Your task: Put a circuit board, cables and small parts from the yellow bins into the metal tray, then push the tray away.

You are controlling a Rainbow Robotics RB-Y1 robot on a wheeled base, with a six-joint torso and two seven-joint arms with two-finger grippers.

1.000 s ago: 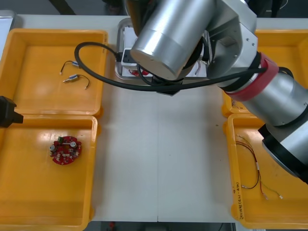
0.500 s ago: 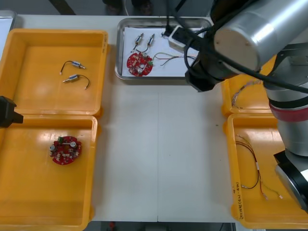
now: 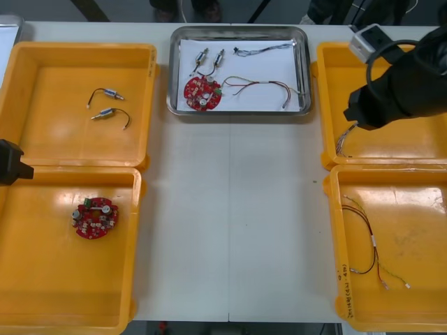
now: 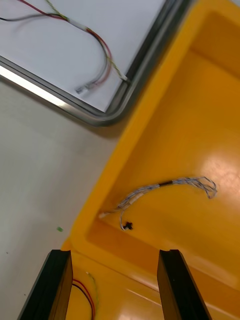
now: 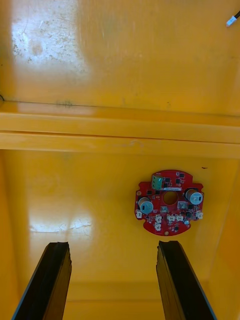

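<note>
Beyond spread right fingers (image 4: 172,285): blue-white cable (image 4: 165,187), untouched.

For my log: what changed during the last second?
The right gripper, open, swung from above the metal tray to the robot's right, over the far right yellow bin. The left gripper and the red circuit board near it stayed put.

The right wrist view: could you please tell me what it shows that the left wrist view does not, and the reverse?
The right wrist view adds a twisted blue and white cable in a yellow plastic bin, and a corner of the shiny metal tray holding a red and yellow cable. The left wrist view adds a round red circuit board in another yellow bin. Shared: the right gripper and the left gripper, each open above a bin.
</note>
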